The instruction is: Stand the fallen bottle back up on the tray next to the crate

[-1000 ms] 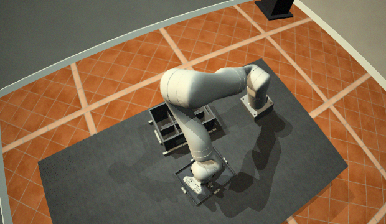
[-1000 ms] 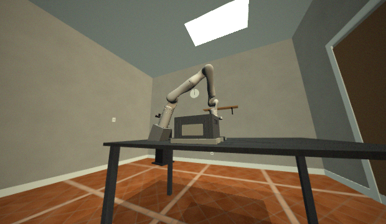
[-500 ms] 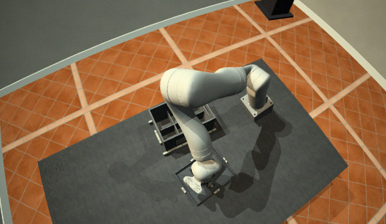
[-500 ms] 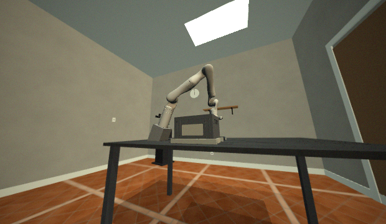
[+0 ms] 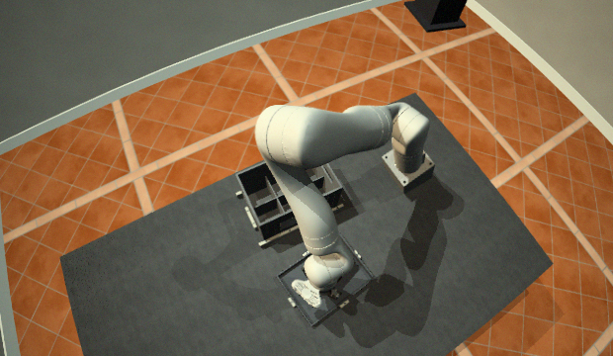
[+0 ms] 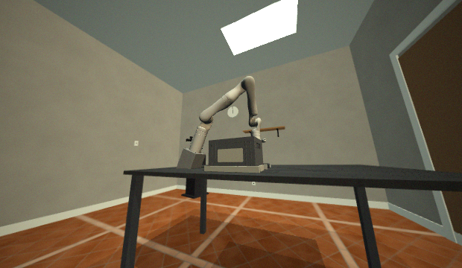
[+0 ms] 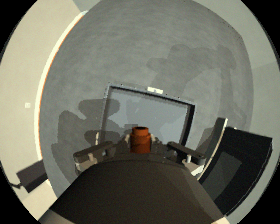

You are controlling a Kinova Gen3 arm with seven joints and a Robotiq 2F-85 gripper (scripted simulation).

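Dark grey table [image 5: 198,297] carries three items: the arm's base plate [image 5: 427,174], a black crate [image 5: 247,194] with inner dividers, and a shallow tray [image 5: 320,316] just beside the crate on the near side.

Arm [image 5: 306,143] rises from the base, bends over the crate and comes down over the tray. Its wrist covers most of the tray's middle in the top view. A pale patterned patch [image 5: 306,293] shows on the tray at the wrist's left edge; cannot tell from this view what it is.

Wrist view: the gripper [image 7: 140,156] is clenched on the bottle [image 7: 139,140], grasping it. Only the bottle's brown-orange end shows, between the two fingers, pointing away from the camera. The bottle's body is hidden under the dark gripper housing, so its tilt cannot be read exactly. Beyond it, the tray [image 7: 111,106] shows a grey floor and a raised rim. The bottle end lies over the near part of the tray. The crate [image 7: 247,156] sits to the right of the tray in this view, close to it.

Exterior view: the crate [image 6: 235,152] hides the tray and the bottle; the arm's wrist [image 6: 256,131] is above the crate's far top edge.
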